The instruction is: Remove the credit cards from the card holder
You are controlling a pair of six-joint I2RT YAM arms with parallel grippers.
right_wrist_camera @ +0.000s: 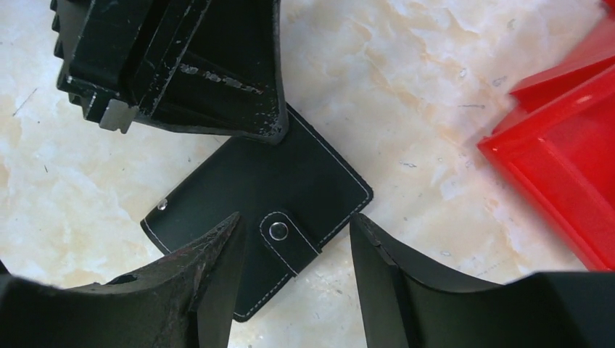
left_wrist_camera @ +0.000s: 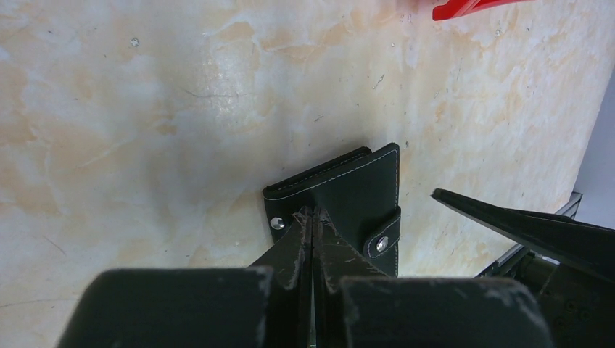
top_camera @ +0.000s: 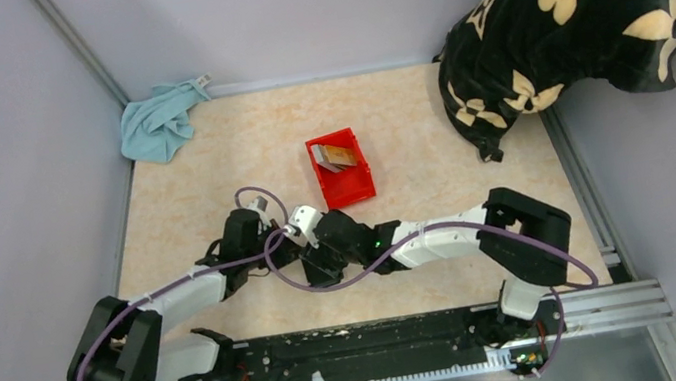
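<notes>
- The card holder (right_wrist_camera: 290,177) is lying closed and flat on the table (right_wrist_camera: 435,109), running diagonally across the right wrist view;
- the right gripper (right_wrist_camera: 296,221) is hanging half open, holding nothing, its jaws straddling the holder's snap strap (right_wrist_camera: 289,239);
- the left gripper (left_wrist_camera: 312,217) is resting its fully closed tips on the holder's opposite edge, gripping nothing.

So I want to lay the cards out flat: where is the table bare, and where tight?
Bare: the table between the blue cloth and the red bin, and the strip between the bin and the black cushion. Crowded: just near of the bin, where the shut left gripper and open right gripper meet over the card holder.
</notes>
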